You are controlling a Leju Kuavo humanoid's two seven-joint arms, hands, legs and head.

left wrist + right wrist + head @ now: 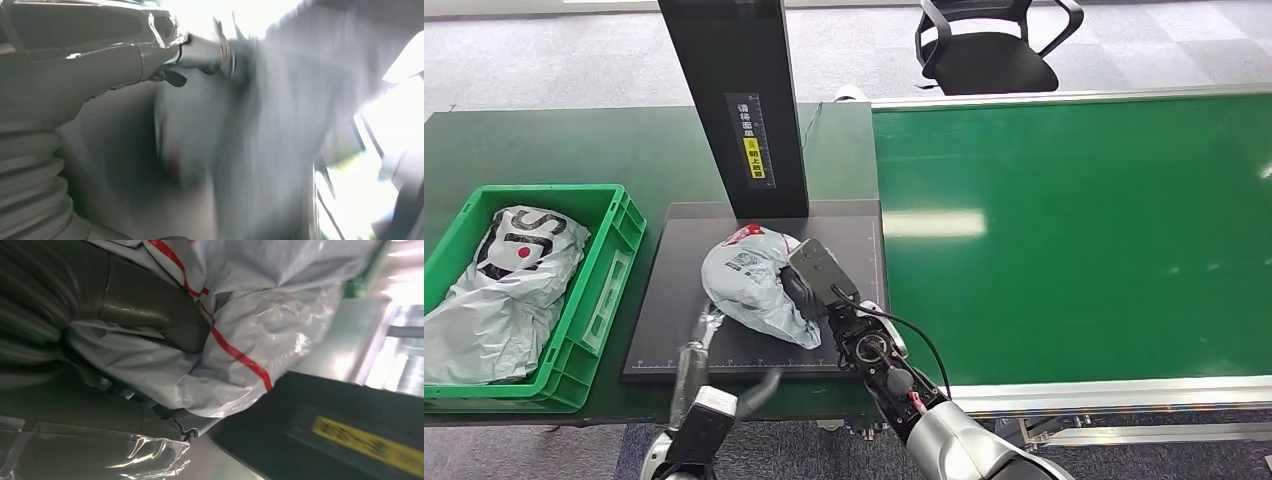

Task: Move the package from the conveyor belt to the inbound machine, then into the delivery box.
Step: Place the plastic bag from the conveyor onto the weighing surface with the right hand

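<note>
A crumpled grey plastic mailer package with red striping (749, 280) is held above the flat black scanning platform of the inbound machine (674, 300), just in front of the machine's dark upright column (739, 100). The package is gripped by the right hand (809, 285), fingers (150, 315) pressed into the plastic. The left hand (714, 410) reaches over the platform's near edge; its finger state cannot be told through blur. A green plastic crate (614, 240) holding another grey bag (499, 290) is placed left of the platform.

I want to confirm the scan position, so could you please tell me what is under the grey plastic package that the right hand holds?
The grey plastic package is held above the flat black scanning platform, gripped by the right hand. The platform surface beneath it is covered.
</note>
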